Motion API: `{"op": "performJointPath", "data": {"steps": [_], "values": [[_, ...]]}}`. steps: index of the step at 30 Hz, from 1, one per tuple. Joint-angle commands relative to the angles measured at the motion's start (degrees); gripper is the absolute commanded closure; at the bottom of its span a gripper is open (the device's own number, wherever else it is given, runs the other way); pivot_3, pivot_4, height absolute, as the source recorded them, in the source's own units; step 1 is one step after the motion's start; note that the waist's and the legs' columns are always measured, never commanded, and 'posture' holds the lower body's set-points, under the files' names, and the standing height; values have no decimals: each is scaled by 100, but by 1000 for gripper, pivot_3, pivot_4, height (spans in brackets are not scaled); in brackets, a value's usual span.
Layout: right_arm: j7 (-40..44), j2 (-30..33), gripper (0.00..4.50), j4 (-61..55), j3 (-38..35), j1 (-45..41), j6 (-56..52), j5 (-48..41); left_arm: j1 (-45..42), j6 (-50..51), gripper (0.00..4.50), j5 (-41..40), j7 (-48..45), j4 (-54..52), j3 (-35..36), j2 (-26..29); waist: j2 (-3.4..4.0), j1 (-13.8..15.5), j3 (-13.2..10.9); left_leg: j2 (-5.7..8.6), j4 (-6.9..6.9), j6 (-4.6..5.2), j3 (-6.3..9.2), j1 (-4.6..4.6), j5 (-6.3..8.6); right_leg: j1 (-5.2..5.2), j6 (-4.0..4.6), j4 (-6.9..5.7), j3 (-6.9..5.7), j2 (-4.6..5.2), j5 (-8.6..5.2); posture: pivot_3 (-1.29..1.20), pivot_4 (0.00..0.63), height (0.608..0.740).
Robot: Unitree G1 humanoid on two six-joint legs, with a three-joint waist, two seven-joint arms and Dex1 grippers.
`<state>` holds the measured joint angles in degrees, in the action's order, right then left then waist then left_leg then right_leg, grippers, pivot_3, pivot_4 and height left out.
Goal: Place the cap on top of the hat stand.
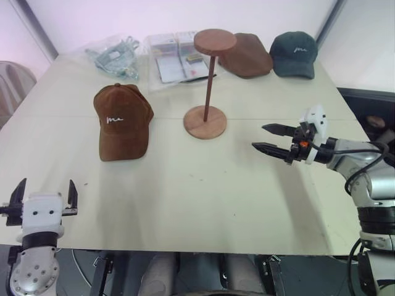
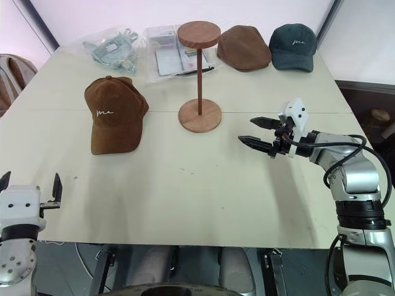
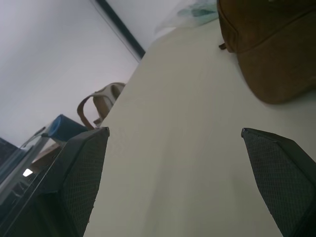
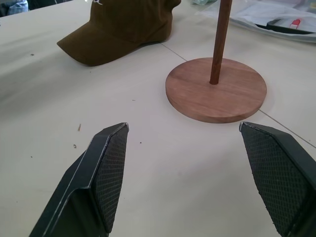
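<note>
cap (image 1: 122, 118) flat on table (image 1: 203, 191), brim toward me, at 9 o'clock of hat stand (image 1: 207, 86), apart | my right gripper (image 1: 266, 138) spread empty, aimed across for pickup | my left gripper (image 1: 42, 197) wide open, moving at near edge, empty
</note>
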<state>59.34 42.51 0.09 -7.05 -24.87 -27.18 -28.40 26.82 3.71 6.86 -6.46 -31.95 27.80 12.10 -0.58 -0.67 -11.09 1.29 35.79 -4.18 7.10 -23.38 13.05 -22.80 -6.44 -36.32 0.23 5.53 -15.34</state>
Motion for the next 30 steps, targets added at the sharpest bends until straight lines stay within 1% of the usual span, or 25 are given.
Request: {"op": "performJointPath", "data": {"steps": [1, 6, 10, 12, 14, 15, 18, 22, 24, 27, 30], "values": [[-33, -8, 844, -236, -49, -99, 22, -47, 59, 48, 10, -266, -146, -183, -40, -19, 0, -2, 0, 0, 0, 0, 0, 0, 0, 0, 0, 0, 0, 0, 0, 0, 150, 740], [-67, -22, 844, -254, -52, -93, 25, -46, 108, 130, 10, -485, -286, -201, -106, -31, 0, 1, 0, 0, 0, 0, 0, 0, 0, 0, 0, 0, 0, 0, 0, 0, 150, 740], [-88, -37, 844, -257, -44, -106, 30, -37, 155, 157, 10, -494, -289, -219, -123, -3, 0, -3, 0, 0, 0, 0, 0, 0, 0, 0, 0, 0, 0, 0, 0, 0, 150, 740], [-108, -56, 844, -256, -33, -119, 35, -27, 223, 21, 10, 18, -187, -152, -161, 180, 0, -2, 0, 0, 0, 0, 0, 0, 0, 0, 0, 0, 0, 0, 0, 0, 150, 740], [-135, -74, 844, -259, -35, -121, 46, -18, 337, -249, 10, 814, -63, 7, -250, 526, 0, 0, 0, 0, 0, 0, 0, 1, 0, 0, 0, 0, 0, -1, 0, 0, 150, 740], [-157, -94, 844, -257, -29, -128, 50, -11, 362, -379, 10, 1272, 14, 212, -301, 815, 1, 0, 1, -1, -1, 0, 0, 1, 0, 0, 1, -1, 0, -2, 0, 0, 150, 740], [-203, -140, 844, -250, -10, -151, 56, 1, 276, -595, 10, 2168, 212, 742, -482, 1445, 4, 1, 2, -1, -2, 0, 0, 3, 0, 0, 2, -1, 1, -2, -1, 0, 150, 740], [-271, -191, 844, -281, -3, -169, 61, 2, -281, -613, 10, 2544, 320, 1329, -705, 1892, 4, 9, 2, -1, -2, 0, -1, 2, 0, 0, 2, 0, 1, -1, 0, 0, 150, 740], [-304, -206, 844, -312, -19, -167, 48, -19, -506, -624, 10, 2620, 328, 1555, -798, 2006, 4, 1, 2, -1, -4, 0, 0, 2, 0, -2, 1, -2, 0, -3, 1, 0, 150, 740], [-379, -269, 844, -535, -34, -155, -60, -137, -1155, -809, 10, 2794, 366, 2251, -1177, 2327, 8, -2, 3, -1, -6, 0, 0, 4, 0, -2, -15, -3, 1, -2, 9, 0, 150, 740], [-421, -278, 844, -735, -89, -145, -191, -256, -1680, -995, 10, 2787, 454, 2837, -1448, 2498, 8, -6, 4, -3, -9, 1, 1, 4, -1, -5, -19, -7, 0, -4, 12, 0, 150, 740]]}}
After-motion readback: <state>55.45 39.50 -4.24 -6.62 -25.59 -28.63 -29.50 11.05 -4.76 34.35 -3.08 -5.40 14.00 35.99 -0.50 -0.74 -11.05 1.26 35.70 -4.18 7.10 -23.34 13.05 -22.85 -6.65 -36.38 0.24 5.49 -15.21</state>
